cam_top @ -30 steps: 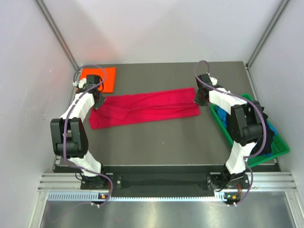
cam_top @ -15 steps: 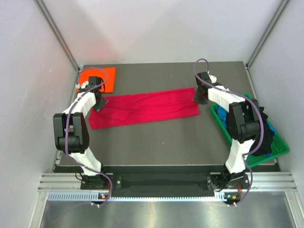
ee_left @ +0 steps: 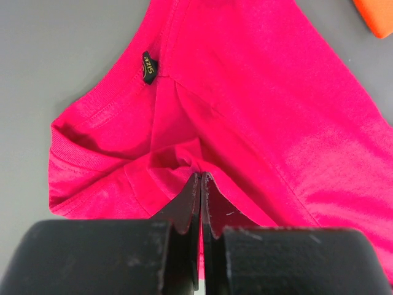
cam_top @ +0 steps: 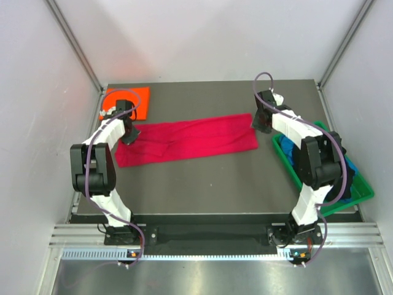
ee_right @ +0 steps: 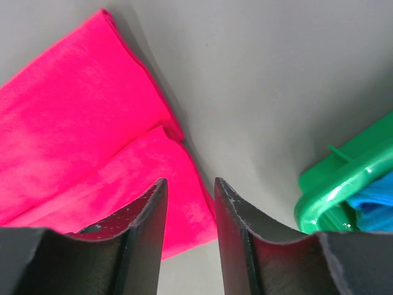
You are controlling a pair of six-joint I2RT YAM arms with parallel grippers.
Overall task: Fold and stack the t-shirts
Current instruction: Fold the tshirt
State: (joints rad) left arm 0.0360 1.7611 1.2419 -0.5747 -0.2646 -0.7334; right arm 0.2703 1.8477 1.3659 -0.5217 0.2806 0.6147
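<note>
Top external gives us the red t-shirt lying as a long folded band across the middle of the counter. The orange t-shirt lies folded flat at the far left corner.

On the left wrist view we see the left tool closed tight, its 2 fingers pinching a ridge of red cloth just below the collar and the black size label.

Our right tool stands partly open over the shirt's right-hand corner and holds nothing. Beside it, the green bin holds blue cloth, probably more t-shirts, though too little shows.
</note>
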